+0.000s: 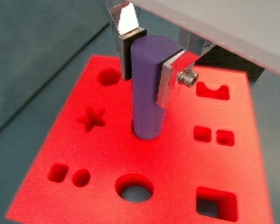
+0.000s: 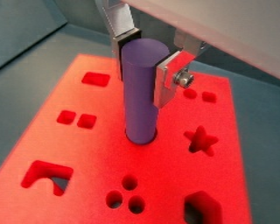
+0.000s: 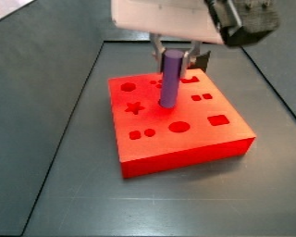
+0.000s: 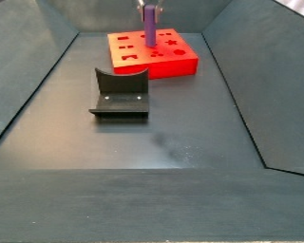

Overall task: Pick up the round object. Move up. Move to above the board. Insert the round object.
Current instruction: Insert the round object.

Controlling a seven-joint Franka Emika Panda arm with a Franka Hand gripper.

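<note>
Pincer point(image 1: 150, 59) plates clasp smooth purple peg point(image 1: 147, 87) upright in foam-like red board point(image 1: 73, 157).

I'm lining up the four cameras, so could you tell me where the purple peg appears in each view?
Wrist view: purple peg upright at centre, in the claw, lower end on the red board.
Wrist view: peg at centre.
Side view: peg upper centre, over the board.
Side view: peg small, at top centre.
Shared landmark: the star cutout.
</note>
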